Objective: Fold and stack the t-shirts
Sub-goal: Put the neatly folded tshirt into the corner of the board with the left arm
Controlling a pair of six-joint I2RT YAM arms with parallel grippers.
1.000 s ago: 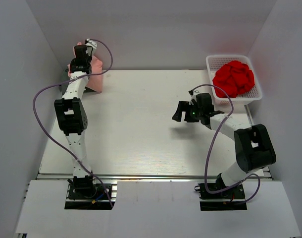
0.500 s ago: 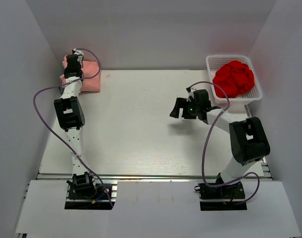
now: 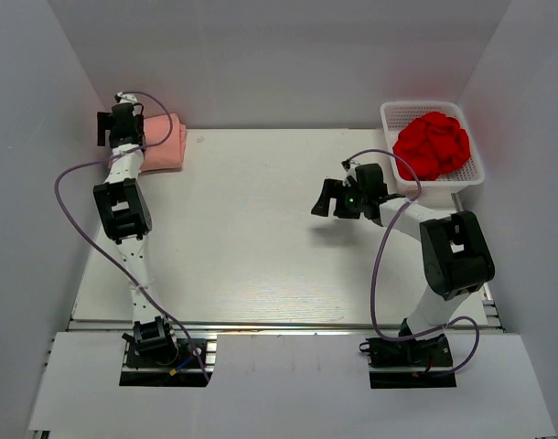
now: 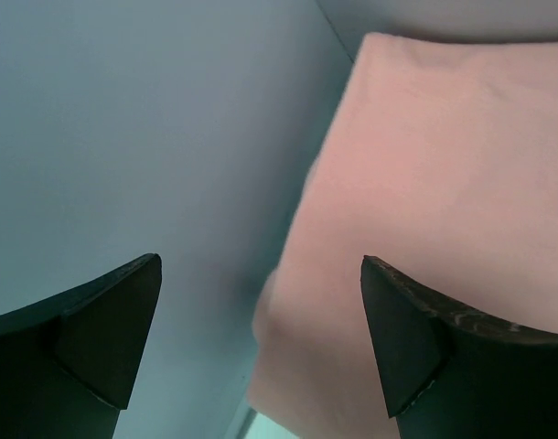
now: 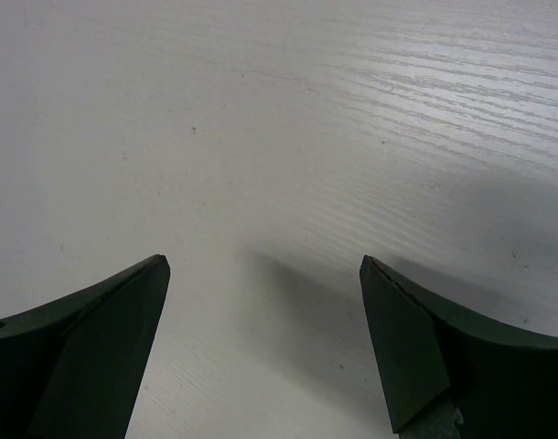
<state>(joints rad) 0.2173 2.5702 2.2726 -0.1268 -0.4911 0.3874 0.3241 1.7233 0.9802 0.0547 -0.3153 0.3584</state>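
Observation:
A salmon-pink t-shirt (image 3: 161, 143) lies folded at the table's far left corner, against the back wall. My left gripper (image 3: 112, 126) hovers at its left end, open, with nothing between the fingers. In the left wrist view the pink cloth (image 4: 425, 201) fills the right side below the left gripper (image 4: 261, 263), beside the grey wall. My right gripper (image 3: 329, 199) hangs open over the bare tabletop, right of centre. The right wrist view shows only white table under the right gripper (image 5: 265, 262).
A white mesh basket (image 3: 441, 184) at the far right holds a crumpled red cloth (image 3: 432, 142). White walls close in the table on the left, back and right. The left arm's purple cable (image 3: 69, 183) loops out to the left.
My left gripper moved down and left, opened and let go of the pink t-shirt, which now lies flat in the corner. The right gripper shifted slightly left.

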